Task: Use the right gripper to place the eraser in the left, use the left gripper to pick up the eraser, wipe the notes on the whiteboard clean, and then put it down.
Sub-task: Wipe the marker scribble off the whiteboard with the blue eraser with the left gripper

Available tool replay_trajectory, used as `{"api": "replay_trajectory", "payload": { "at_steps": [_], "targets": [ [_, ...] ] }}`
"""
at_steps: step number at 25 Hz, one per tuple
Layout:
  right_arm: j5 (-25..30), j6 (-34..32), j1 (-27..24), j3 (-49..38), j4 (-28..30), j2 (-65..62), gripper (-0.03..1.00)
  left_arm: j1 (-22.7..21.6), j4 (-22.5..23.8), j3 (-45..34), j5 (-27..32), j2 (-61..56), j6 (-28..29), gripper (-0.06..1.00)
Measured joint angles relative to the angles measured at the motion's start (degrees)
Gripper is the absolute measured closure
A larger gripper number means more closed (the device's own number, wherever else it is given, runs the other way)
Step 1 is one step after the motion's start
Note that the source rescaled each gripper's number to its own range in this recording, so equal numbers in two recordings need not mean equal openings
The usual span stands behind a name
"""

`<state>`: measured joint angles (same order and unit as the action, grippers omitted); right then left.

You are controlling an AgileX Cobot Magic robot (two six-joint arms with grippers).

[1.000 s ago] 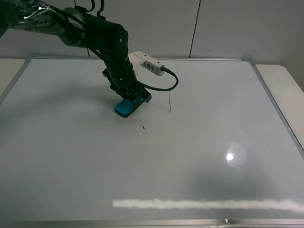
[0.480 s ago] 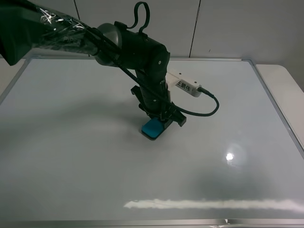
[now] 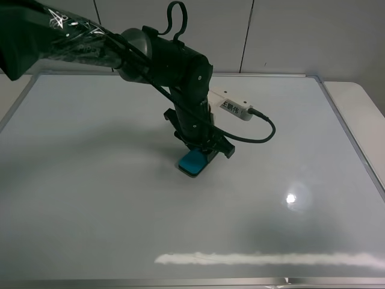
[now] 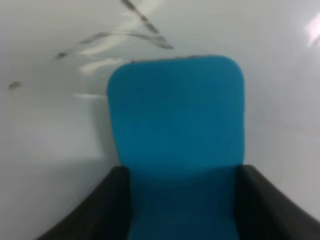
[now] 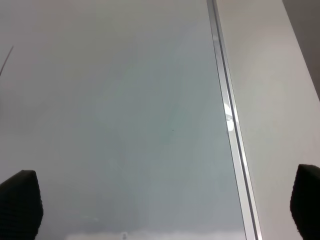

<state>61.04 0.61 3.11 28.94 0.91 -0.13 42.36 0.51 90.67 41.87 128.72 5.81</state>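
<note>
My left gripper [image 3: 201,153] is shut on the teal-blue eraser [image 3: 192,161], which it presses flat on the whiteboard [image 3: 90,198] near the middle. In the left wrist view the eraser [image 4: 175,130] fills the space between the black fingers [image 4: 100,205], and blurred black strokes of the notes [image 4: 145,25] lie on the board just past it. In the high view the arm hides the notes. My right gripper [image 5: 163,202] is open and holds nothing, hovering over the whiteboard [image 5: 125,125] near its silver frame [image 5: 227,110]. It is outside the high view.
A white labelled box [image 3: 231,106] and a looping black cable [image 3: 264,133] hang off the left arm. A pale tabletop [image 3: 361,108] lies past the board's right edge. A glare stripe [image 3: 264,259] and a bright spot [image 3: 291,198] mark the near part of the board.
The left arm has swept the eraser rightward and nearer across the board, over the thin strokes seen a second ago. In the last half second it has barely shifted.
</note>
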Motion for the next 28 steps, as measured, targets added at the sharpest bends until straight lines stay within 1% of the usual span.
{"api": "replay_trajectory", "payload": {
  "at_steps": [3,6,9,11,16,19,22,28],
  "targets": [
    [0.0,0.0,0.0,0.0,0.0,0.0,-0.03,-2.0,0.9,0.0,0.0,-0.4,-0.3,0.94],
    [0.0,0.0,0.0,0.0,0.0,0.0,-0.03,-4.0,2.8,-0.4,0.2,-1.0,-0.7,0.94],
    [0.0,0.0,0.0,0.0,0.0,0.0,-0.03,-5.0,5.1,-0.6,1.4,-1.7,-0.9,0.94],
    [0.0,0.0,0.0,0.0,0.0,0.0,-0.03,-5.3,5.9,-0.7,2.0,-1.9,-0.9,0.94],
    [0.0,0.0,0.0,0.0,0.0,0.0,-0.03,-5.0,5.7,-0.8,2.2,-2.0,-1.0,0.94],
    [0.0,0.0,0.0,0.0,0.0,0.0,-0.03,-4.2,5.7,-0.8,3.6,-2.0,-0.6,0.94],
    [0.0,0.0,0.0,0.0,0.0,0.0,-0.03,-2.9,5.8,-0.8,5.3,-2.0,2.1,0.94],
    [0.0,0.0,0.0,0.0,0.0,0.0,-0.03,-0.1,5.6,-1.4,4.5,-2.2,7.0,0.94]
  ]
}}
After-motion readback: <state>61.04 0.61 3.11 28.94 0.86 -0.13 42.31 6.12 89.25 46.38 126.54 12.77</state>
